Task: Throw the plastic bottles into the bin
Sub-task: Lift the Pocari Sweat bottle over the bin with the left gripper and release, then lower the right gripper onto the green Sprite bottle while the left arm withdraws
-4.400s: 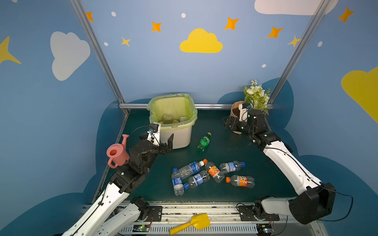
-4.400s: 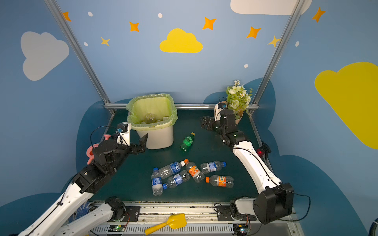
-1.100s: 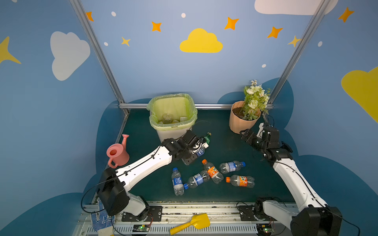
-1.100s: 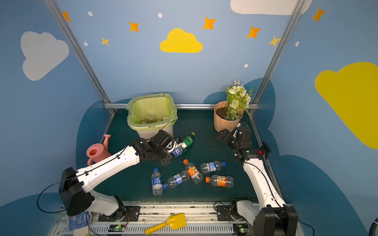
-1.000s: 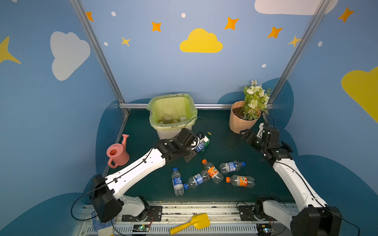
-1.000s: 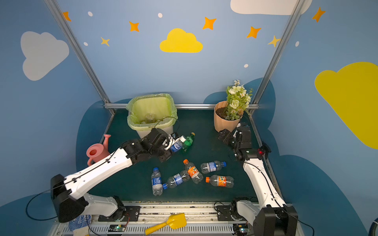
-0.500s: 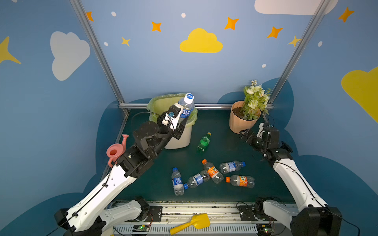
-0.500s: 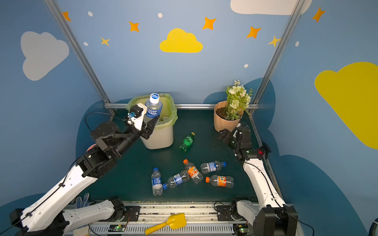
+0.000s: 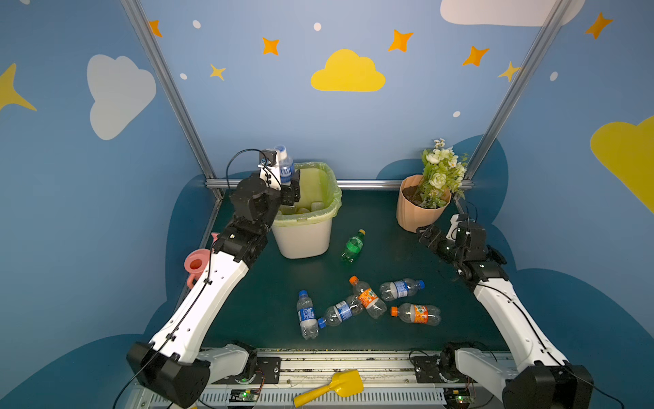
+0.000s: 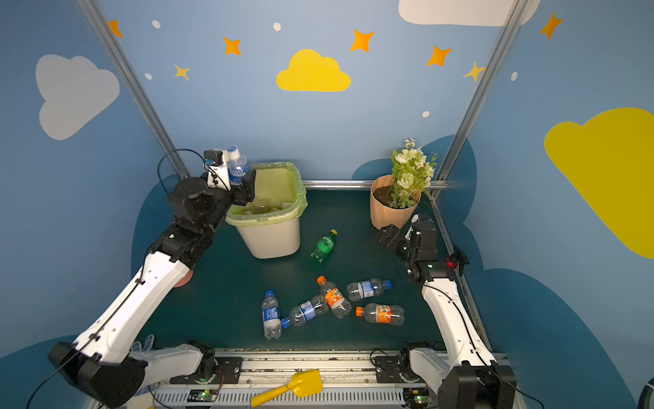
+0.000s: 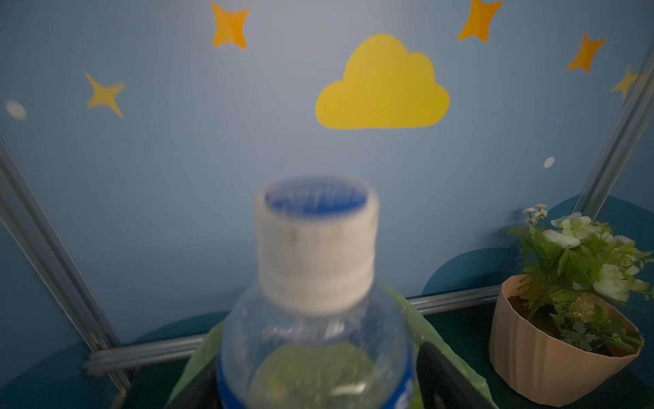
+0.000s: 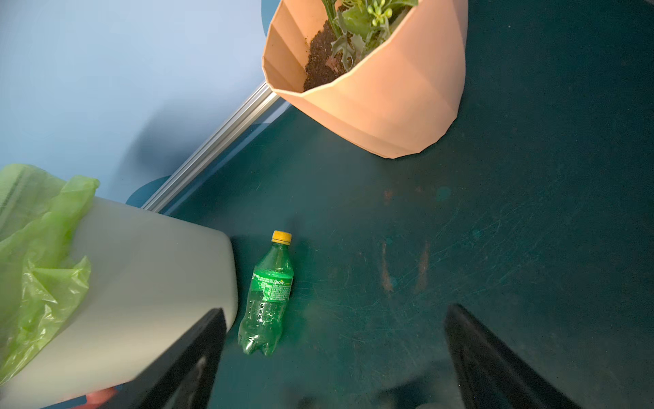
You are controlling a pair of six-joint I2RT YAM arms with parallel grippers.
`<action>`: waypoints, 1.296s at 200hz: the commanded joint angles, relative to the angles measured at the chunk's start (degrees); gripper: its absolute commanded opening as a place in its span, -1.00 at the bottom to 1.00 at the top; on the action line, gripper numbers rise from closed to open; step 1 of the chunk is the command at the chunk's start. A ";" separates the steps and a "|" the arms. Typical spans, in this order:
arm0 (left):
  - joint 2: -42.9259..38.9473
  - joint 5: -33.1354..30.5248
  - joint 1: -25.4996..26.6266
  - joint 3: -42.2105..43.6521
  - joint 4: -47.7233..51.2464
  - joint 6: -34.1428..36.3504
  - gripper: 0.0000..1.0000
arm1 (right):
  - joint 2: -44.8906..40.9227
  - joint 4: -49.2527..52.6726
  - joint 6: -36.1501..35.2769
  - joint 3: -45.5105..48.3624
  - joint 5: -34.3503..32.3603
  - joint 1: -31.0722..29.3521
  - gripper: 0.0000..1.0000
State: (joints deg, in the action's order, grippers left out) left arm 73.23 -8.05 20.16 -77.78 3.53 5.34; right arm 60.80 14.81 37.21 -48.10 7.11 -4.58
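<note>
I see the bin (image 9: 304,233) at the back left, my left gripper (image 9: 282,182) raised at its left rim with a clear blue-label bottle (image 9: 283,161) upright between the jaws, which clamp it. My right gripper (image 12: 334,311) hangs low beside the flower pot (image 9: 417,212), jaws spread wide and empty. The green bottle (image 9: 353,245) lies just right of the bin, and five more bottles (image 9: 368,299) lie clustered toward the front.

White arms (image 9: 212,294), black joints (image 9: 253,205) — looping black cables (image 9: 240,151).
</note>
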 commanded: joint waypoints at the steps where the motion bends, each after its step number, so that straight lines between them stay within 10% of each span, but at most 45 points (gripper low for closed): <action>1: -1.20 3.73 -0.37 -3.07 2.52 -3.52 0.95 | -1.21 0.37 -0.72 -0.39 0.26 0.36 0.92; 177: -20.16 -7.41 -0.40 10.74 -3.06 0.56 1.00 | 7.42 0.57 2.88 -4.16 7.86 -0.05 0.90; 259: -27.18 -15.45 -7.24 18.18 2.43 -5.90 1.00 | 23.36 1.77 2.95 -13.53 9.92 -10.42 0.90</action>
State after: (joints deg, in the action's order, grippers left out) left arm 47.57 -20.53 15.49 -61.21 3.77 3.16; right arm 80.18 15.44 40.12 -57.58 15.79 -12.10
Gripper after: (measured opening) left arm 0.998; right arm 0.952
